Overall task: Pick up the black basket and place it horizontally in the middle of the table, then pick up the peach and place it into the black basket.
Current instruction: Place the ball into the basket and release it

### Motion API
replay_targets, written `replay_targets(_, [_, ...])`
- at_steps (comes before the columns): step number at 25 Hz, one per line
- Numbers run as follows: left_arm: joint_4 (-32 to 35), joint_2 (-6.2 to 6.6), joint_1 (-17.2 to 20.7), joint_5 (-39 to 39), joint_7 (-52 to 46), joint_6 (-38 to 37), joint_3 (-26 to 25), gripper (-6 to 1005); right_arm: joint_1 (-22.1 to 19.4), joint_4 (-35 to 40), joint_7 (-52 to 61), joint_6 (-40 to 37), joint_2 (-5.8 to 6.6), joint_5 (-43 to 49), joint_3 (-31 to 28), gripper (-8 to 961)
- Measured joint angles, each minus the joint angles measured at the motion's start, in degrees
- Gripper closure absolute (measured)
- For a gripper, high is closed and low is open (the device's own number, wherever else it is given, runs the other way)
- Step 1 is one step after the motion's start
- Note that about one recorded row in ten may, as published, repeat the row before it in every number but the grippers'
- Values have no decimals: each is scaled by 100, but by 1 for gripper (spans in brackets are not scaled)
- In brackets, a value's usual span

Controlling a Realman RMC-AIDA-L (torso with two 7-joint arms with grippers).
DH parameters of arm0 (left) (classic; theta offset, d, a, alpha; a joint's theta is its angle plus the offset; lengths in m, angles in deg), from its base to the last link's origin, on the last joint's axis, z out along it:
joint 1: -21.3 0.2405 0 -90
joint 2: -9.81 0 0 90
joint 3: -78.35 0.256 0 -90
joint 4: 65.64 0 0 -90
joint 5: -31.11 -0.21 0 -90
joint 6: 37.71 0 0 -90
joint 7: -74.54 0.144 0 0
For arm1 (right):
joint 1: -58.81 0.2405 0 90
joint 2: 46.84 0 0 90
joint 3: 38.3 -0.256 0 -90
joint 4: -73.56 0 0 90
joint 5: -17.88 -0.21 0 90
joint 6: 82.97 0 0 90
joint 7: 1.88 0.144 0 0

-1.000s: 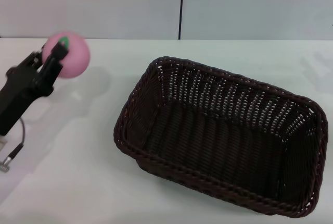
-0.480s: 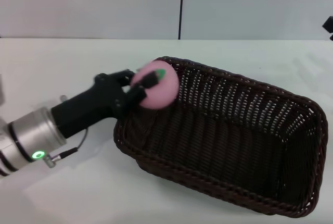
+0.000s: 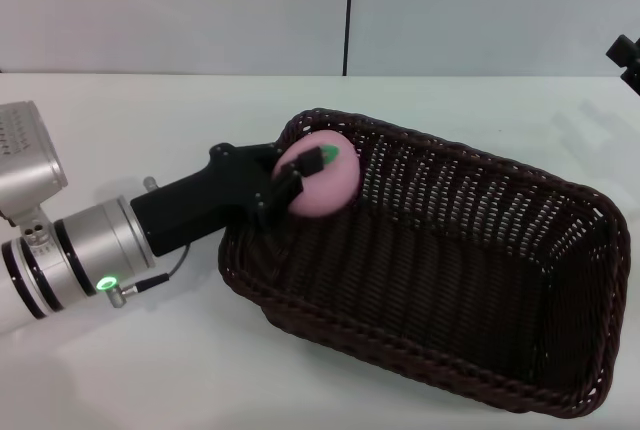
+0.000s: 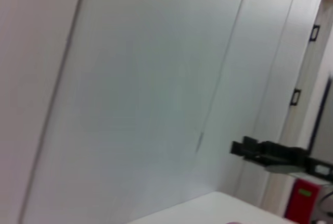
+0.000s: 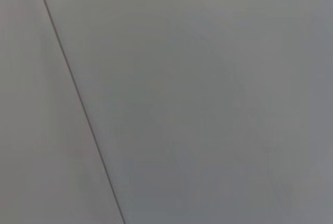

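Left end effector (image 3: 308, 178) reaches in from lower left of the head view, fingers clamped on the peach (image 3: 322, 174), holding it just over the left end wall of the black basket (image 3: 440, 270), which sits centre-right on the white worktop (image 3: 150, 350). Right end effector (image 3: 625, 53) barely shows at the upper right edge; cannot tell its state. Risk: released here, the peach may strike the braided rim and roll out onto the worktop, or the fingers could snag the weave and drag the basket.
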Motion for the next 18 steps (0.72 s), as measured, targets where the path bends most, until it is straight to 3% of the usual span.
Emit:
replay_targets(4, [10,5,-5,12,65,57,-21,918,-15,-6,-1,0,-4,3,0,452])
replay_targets(6, [58,21,19,22,450,498,-198,931,-22,-17,-2,-6,-9,4,0,451])
replay_targets(18, [295,58,148,42,646,586,-569,930,-3,-91,-3,-1,-12,4,0,451])
